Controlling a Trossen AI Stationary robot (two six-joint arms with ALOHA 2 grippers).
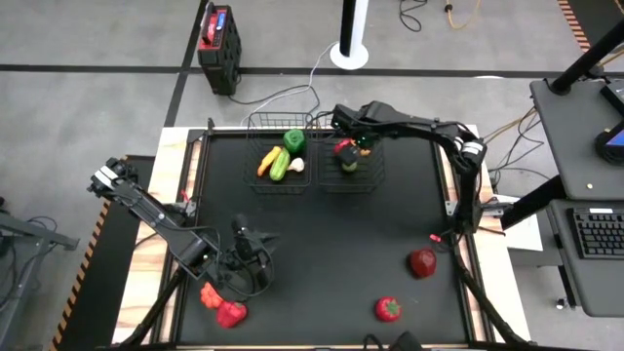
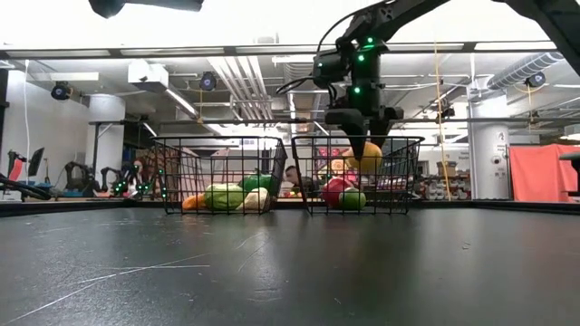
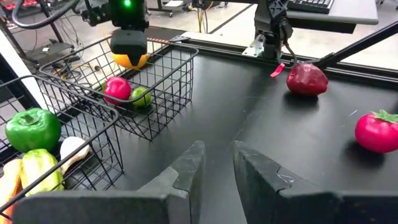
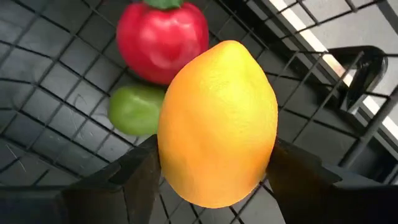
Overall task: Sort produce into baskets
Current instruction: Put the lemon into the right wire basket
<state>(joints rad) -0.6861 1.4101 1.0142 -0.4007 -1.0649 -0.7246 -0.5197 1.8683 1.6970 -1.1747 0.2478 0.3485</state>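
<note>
The right end effector (image 4: pixel 214 180) grips a yellow lemon (image 4: pixel 217 124) above the right basket (image 1: pixel 372 175); lower it, then release onto bare mesh beside the red piece (image 4: pixel 163 38) beneath; the left end effector (image 3: pixel 217 168), narrow, waits empty.

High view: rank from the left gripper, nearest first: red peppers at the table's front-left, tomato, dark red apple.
From the left gripper:
1. Red peppers, just in front of it on the left side.
2. Tomato, front, right of centre.
3. Dark red apple, farther right.
</note>
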